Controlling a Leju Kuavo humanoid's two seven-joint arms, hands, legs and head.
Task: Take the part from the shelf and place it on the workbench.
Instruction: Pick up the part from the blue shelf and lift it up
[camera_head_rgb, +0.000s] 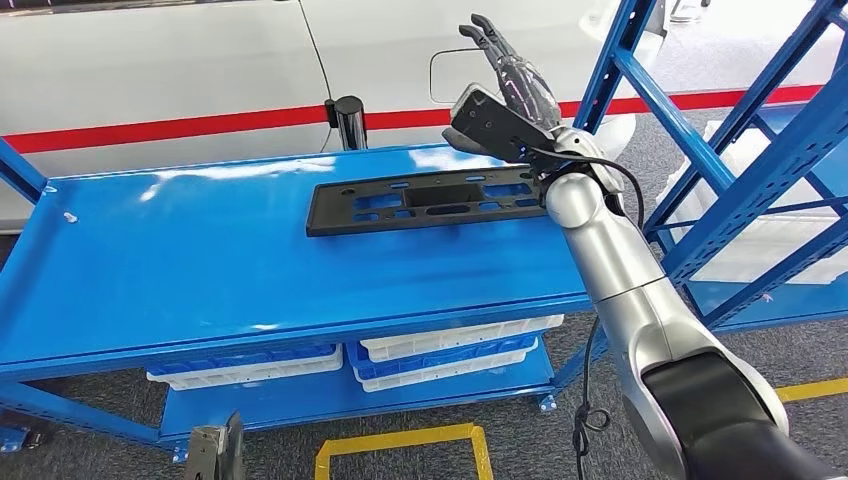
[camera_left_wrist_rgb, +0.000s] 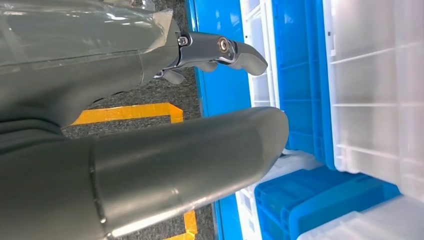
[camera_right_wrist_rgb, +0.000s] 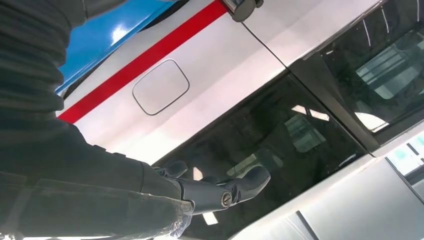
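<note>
Black slotted flat part (camera_head_rgb: 430, 199) on glossy blue workbench (camera_head_rgb: 200, 270), right hand (camera_head_rgb: 505, 85) above it, released, fingers spread

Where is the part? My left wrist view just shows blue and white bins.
Observer: The head view shows the black part lying flat on the blue workbench.
Operator: Is a hand holding it?
Observer: No. The right hand is raised near the part's right end, its fingers spread with nothing in them.
Operator: What's behind the bench?
Observer: A white car with a red stripe.
</note>
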